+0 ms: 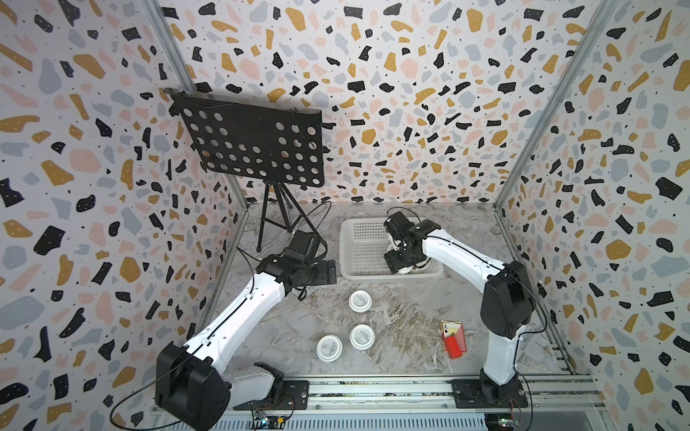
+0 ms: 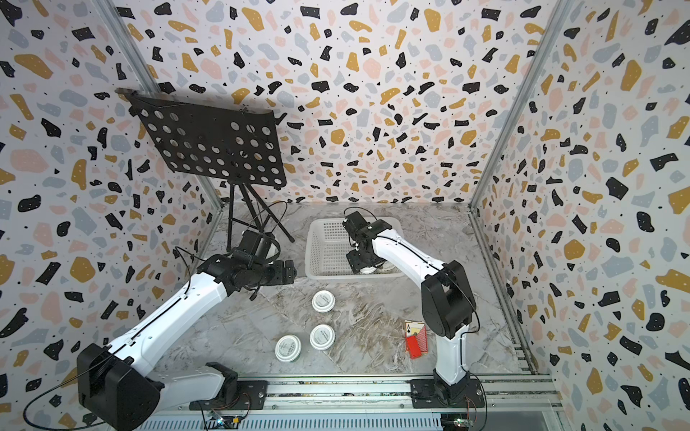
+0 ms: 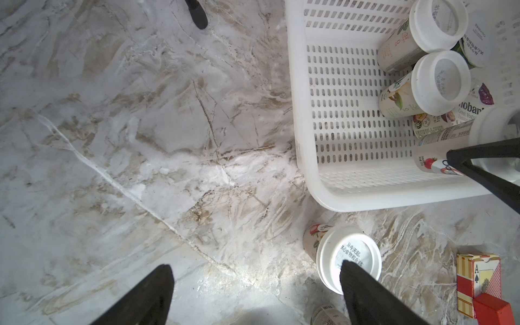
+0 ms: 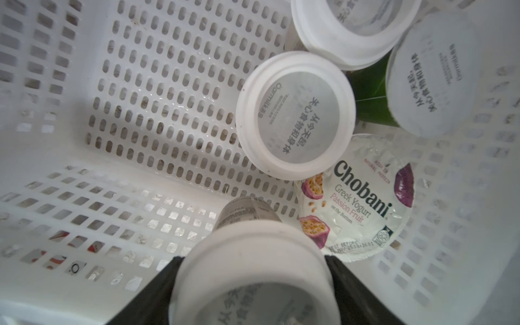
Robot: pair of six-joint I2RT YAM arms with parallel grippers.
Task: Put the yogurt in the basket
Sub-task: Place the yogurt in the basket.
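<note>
The white basket (image 1: 345, 253) (image 2: 311, 257) stands at the back of the marble floor. My right gripper (image 1: 401, 265) (image 4: 253, 263) reaches down inside it, shut on a white-lidded yogurt cup (image 4: 253, 247) at the near wall. Beside that cup in the basket are a Chobani cup (image 4: 363, 197), a white-lidded cup (image 4: 295, 118) and a green-sided one (image 4: 371, 90). Three more white yogurt cups (image 1: 360, 301) (image 1: 362, 337) (image 1: 329, 348) stand upright on the floor in front of the basket. My left gripper (image 1: 328, 272) (image 3: 254, 270) hovers open just left of the basket, with nothing between its fingers.
A red playing-card box (image 1: 453, 337) (image 3: 475, 278) lies at the right, near the right arm's base. A black perforated music stand (image 1: 254, 145) on a tripod (image 1: 276, 216) stands at the back left. Terrazzo-patterned walls close in three sides.
</note>
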